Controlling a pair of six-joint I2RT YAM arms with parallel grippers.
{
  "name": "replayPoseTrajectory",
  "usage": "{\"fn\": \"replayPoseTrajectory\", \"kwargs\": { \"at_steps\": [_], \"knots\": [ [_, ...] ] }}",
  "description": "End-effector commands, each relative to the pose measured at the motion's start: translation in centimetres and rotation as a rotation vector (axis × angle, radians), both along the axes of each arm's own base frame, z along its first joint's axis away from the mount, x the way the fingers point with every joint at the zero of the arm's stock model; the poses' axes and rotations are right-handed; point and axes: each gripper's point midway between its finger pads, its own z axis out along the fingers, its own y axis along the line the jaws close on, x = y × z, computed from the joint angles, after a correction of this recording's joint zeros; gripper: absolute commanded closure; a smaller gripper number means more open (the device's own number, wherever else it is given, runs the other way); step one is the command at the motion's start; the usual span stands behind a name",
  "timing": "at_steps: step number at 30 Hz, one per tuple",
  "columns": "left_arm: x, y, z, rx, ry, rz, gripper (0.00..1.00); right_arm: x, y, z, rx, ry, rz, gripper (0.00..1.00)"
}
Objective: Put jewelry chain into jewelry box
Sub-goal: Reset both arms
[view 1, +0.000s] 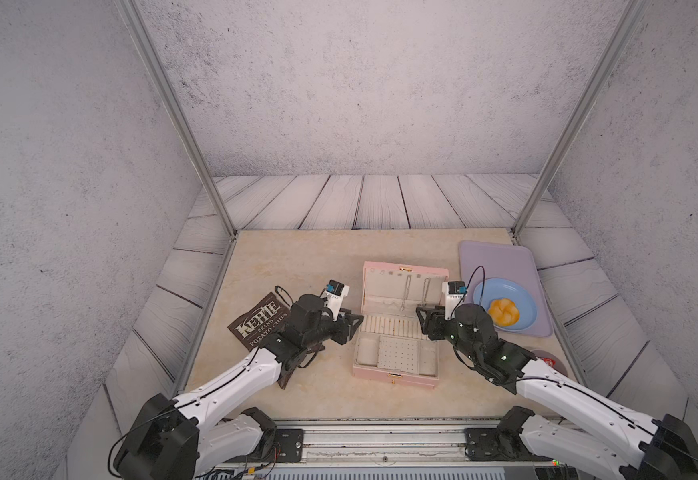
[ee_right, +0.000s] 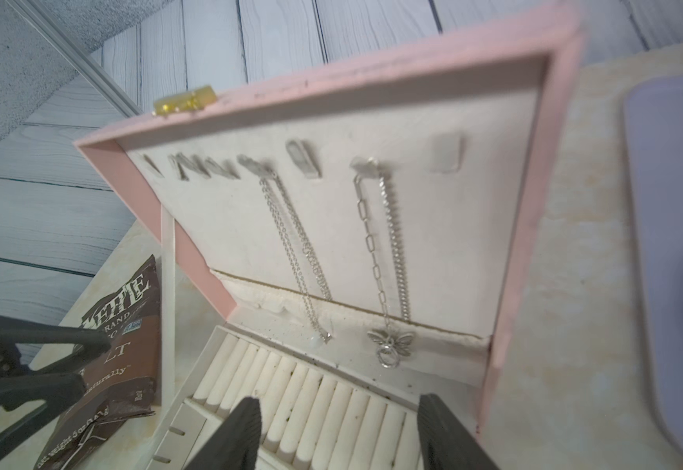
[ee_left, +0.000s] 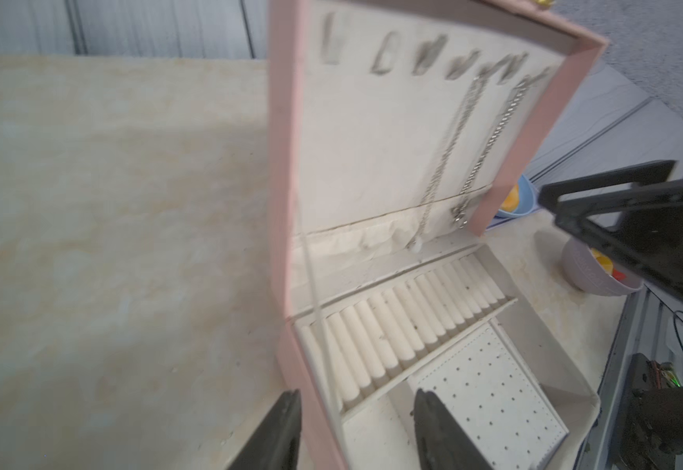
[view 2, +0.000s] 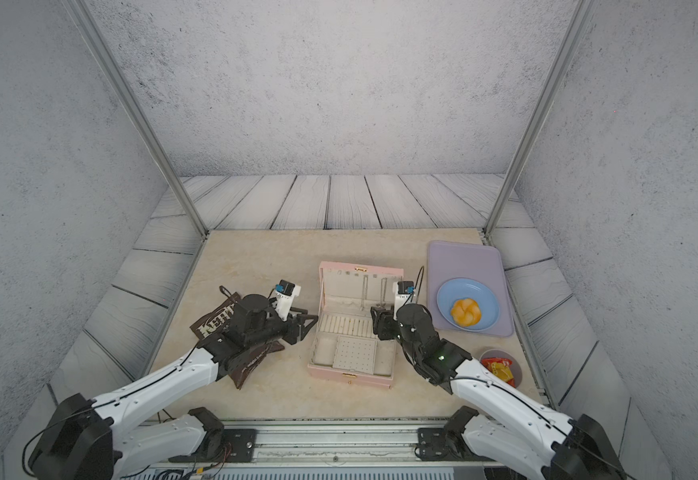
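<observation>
Nearby, the left gripper (ee_left: 356, 395) hovers by the box's (view 1: 393, 379) left edge, jaws apart. The right gripper (ee_right: 338, 401) hovers over the ring rolls (ee_right: 311, 390), jaws apart and empty. Farther back, the chain (ee_right: 291, 260) hangs from a hook (ee_right: 255, 166) on the open lid (ee_right: 372, 93), inside the box, beside a butterfly chain (ee_right: 372, 252).

White faceted shells clad the left arm (view 1: 235, 380) and right arm (view 1: 567, 399), joined by black housings; thin black cables run along them (tiny dark screws dot the covers). Each wrist bears a white camera mount (view 1: 335, 293) tagged blue. The left gripper (ee_left: 356, 394) has black wedge-shaped fingers (ee_left: 279, 431).
</observation>
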Motion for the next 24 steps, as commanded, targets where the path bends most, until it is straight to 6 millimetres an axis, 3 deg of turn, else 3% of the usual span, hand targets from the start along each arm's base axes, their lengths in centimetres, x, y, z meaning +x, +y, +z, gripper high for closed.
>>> {"fn": "replayPoseTrajectory", "kwargs": {
  "at_steps": [1, 7, 12, 18, 21, 24],
  "knots": [
    [1.2, 4.6, -0.2, 0.037, -0.032, 0.168, 0.44, -0.2, -3.4, -0.5, -0.048, -0.007, -0.072, 0.31],
    [4.7, 13.4, 2.5, 0.042, -0.188, 0.498, 0.31, 0.5, -9.8, -0.2, -0.066, -0.017, -0.197, 0.23],
    [6.9, 20.6, 2.5, 0.015, -0.191, 0.705, 0.27, 2.8, -14.6, -0.2, -0.053, -0.031, -0.308, 0.16],
    [7.0, 24.3, 0.7, 0.2, -0.285, 0.817, 0.02, 6.3, -18.7, -2.1, -0.104, -0.049, -0.413, 0.08],
    [7.1, 24.9, -0.2, 0.236, -0.301, 0.841, 0.01, 7.6, -19.5, -2.9, -0.179, -0.057, -0.424, 0.07],
    [7.7, 24.3, -1.1, 0.23, -0.334, 0.804, 0.01, 8.6, -20.3, -4.3, -0.232, -0.051, -0.446, 0.05]
  ]
}}
